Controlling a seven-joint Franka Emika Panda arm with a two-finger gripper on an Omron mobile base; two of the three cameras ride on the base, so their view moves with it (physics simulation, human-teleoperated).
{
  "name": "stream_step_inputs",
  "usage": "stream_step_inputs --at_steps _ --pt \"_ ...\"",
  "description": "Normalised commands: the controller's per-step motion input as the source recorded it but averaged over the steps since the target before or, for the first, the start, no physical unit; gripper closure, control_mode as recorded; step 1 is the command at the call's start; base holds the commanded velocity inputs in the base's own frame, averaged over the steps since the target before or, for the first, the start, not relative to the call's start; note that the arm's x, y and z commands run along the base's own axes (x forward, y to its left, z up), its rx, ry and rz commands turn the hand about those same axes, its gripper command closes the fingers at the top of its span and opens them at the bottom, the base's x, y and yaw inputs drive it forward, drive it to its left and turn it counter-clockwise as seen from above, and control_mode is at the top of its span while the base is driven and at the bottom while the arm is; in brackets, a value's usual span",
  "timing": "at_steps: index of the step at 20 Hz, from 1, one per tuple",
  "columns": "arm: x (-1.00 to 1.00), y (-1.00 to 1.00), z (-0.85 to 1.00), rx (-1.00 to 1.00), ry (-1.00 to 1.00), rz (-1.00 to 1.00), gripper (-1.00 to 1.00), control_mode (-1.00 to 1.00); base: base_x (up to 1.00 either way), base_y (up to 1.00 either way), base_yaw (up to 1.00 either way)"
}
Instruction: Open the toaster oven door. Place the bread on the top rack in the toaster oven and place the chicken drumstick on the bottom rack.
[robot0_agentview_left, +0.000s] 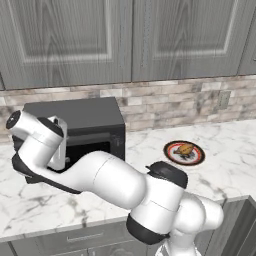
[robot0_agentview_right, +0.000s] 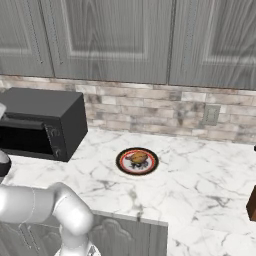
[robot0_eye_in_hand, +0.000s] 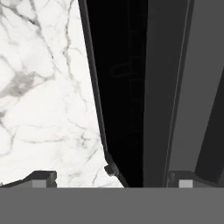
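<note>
The pincer (robot0_eye_in_hand: 112, 179), tips spread wide apart and holding nothing, straddles the toaster oven door (robot0_eye_in_hand: 127, 87) edge; the toaster oven (robot0_agentview_right: 42, 122) sits at the marble surface's (robot0_agentview_right: 200, 170) back-left edge.

no readable text, labels, brands or numbers anywhere

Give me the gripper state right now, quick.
Gripper: open, jaws wide, holding nothing; poised at the toaster oven door over the marble counter.
</note>
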Motion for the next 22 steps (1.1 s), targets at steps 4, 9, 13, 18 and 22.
stream_step_inputs --at_steps 4,9,13,18,22 --pt "-0.68 0.45 -0.94 -0.07 0.03 0.0 -1.0 -1.0 0.0 0.0 0.0" --pt "-0.68 0.46 -0.94 -0.07 0.03 0.0 -1.0 -1.0 0.0 0.0 0.0" --pt "-0.71 0.46 -0.94 -0.07 0.06 0.0 -1.0 -1.0 0.0 0.0 0.0" --pt "-0.79 0.47 -0.93 -0.07 0.14 0.0 -1.0 -1.0 0.0 0.0 0.0" --pt "-0.69 0.42 -0.83 -0.02 0.26 0.0 -1.0 -1.0 0.0 0.0 0.0"
